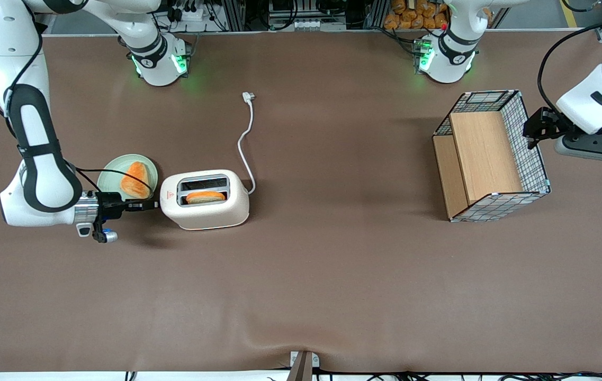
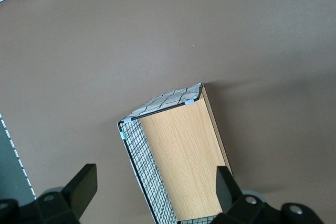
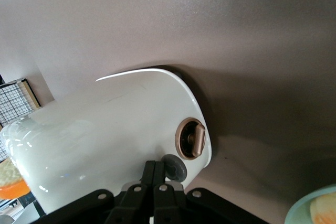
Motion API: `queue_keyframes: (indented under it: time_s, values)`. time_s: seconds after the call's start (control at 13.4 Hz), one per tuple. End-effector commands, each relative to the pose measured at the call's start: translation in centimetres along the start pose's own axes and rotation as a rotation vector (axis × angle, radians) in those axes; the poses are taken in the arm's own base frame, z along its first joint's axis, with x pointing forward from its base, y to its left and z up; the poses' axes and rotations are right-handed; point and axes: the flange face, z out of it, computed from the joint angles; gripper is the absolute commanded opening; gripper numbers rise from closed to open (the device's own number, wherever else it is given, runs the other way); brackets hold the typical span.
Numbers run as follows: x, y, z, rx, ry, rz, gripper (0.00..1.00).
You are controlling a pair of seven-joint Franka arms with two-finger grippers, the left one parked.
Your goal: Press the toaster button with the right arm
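- Pressing looks to be the step in hand: the toaster (image 1: pixel 204 200) sits on the brown tabletop (image 1: pixel 332 275) toward the working arm's end, about midway between the tabletop's edge nearest the front camera and the edge by the robot bases, its narrow end facing the end effector (image 1: pixel 153 205).
- In the right wrist view the end effector's (image 3: pixel 160 179) fingers lie closed together, holding nothing, their tips right against the toaster's (image 3: pixel 110 140) narrow end beside a grey knob (image 3: pixel 174 168); a copper-rimmed dial (image 3: pixel 192 138) sits just past it.
- Which of these is the toaster button I cannot tell, nor whether it is already pushed.
- Next, I judge, comes a short firm push along the lever's travel, keeping the closed tips centred so they do not slip off.
- A slice (image 1: pixel 205 197) stands in the slot nearer the front camera.
- Just beside the toaster, a green plate (image 1: pixel 115 172) holds a pastry (image 1: pixel 135 181).
- A white cord (image 1: pixel 246 138) trails toward the bases.
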Motion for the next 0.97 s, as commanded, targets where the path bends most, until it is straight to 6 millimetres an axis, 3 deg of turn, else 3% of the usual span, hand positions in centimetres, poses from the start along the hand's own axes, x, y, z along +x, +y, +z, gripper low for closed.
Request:
queue_keyframes:
  time_s: [0.0,0.15,0.37,0.6,0.9]
  values:
    - [1.0,0.7,0.7,-0.007,-0.006,-0.032,0.00]
    - [0.9,-0.6,-1.1,0.003,-0.010,-0.052,0.00]
    - [0.1,-3.0,-5.4,-0.033,-0.003,-0.042,0.00]
    - [-0.5,-6.5,-11.1,-0.124,-0.049,-0.009,0.00]
    - [-1.6,-7.9,-16.1,-0.145,-0.063,-0.021,0.00]
